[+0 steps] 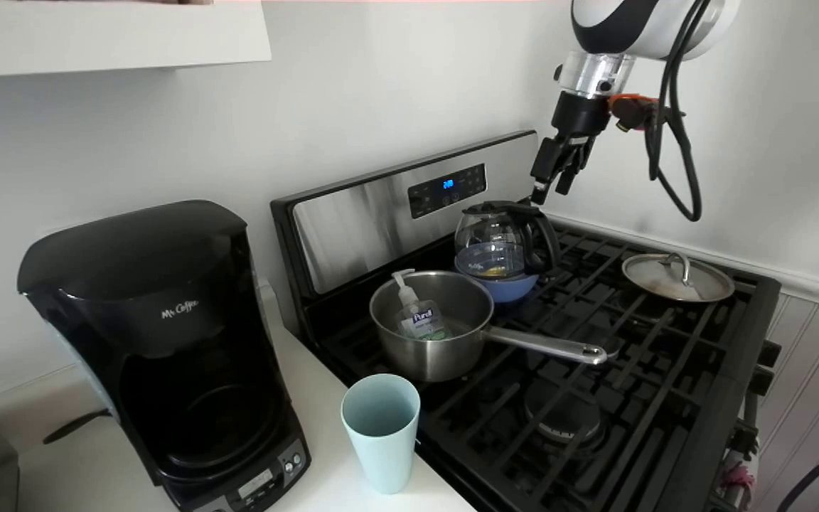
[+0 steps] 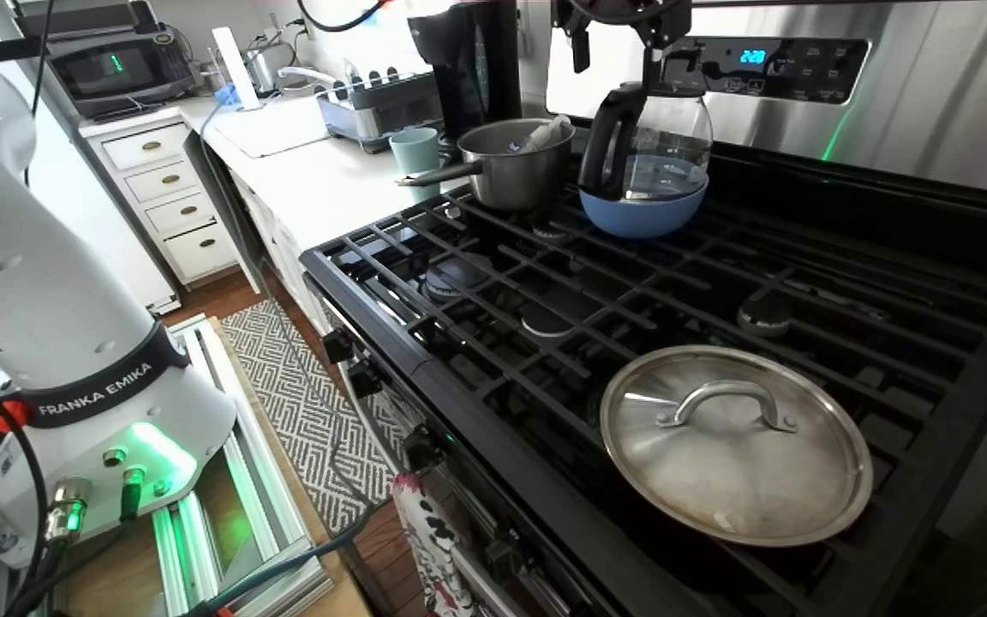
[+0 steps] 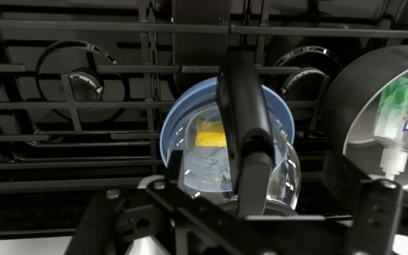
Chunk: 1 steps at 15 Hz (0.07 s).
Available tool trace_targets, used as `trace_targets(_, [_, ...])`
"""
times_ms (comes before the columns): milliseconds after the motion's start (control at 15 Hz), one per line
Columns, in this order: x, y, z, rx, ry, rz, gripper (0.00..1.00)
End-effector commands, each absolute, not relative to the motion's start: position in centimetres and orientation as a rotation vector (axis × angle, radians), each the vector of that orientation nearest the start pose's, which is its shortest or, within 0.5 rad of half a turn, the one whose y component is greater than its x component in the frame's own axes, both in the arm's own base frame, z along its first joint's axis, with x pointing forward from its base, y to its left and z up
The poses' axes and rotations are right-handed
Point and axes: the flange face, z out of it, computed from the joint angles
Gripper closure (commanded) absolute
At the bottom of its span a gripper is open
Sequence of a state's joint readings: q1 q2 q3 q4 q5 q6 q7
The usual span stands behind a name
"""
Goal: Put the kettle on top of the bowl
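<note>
The clear-glass kettle (image 1: 479, 229) rests on the blue bowl (image 1: 507, 289), its glass base in the bowl's mouth. Its dark handle faces away from the stove's back panel. In an exterior view the kettle (image 2: 675, 128) looks roughly upright on the bowl (image 2: 643, 219). In the wrist view the kettle's handle (image 3: 243, 109) crosses above the bowl (image 3: 196, 92), and a yellow patch shows through the glass. My gripper (image 1: 553, 188) is open above the kettle's top and handle, as also seen in an exterior view (image 2: 616, 64). In the wrist view the handle lies between the spread fingers (image 3: 255, 170), apparently untouched.
A steel saucepan (image 1: 445, 355) with a pump bottle (image 1: 420, 320) in it stands beside the bowl. A lid (image 2: 738, 463) lies on the stove grates. A light-blue cup (image 1: 384, 441) and a coffee maker (image 1: 146, 284) stand on the counter. The stove's back panel (image 1: 352, 235) rises behind.
</note>
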<state>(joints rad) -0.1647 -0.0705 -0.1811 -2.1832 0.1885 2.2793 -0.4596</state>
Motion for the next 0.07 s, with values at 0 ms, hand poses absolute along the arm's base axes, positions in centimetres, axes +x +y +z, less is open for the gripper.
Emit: trace_targets(0, [49.06,-18.37,44.11,-3.023,0.001,-0.349,0.0])
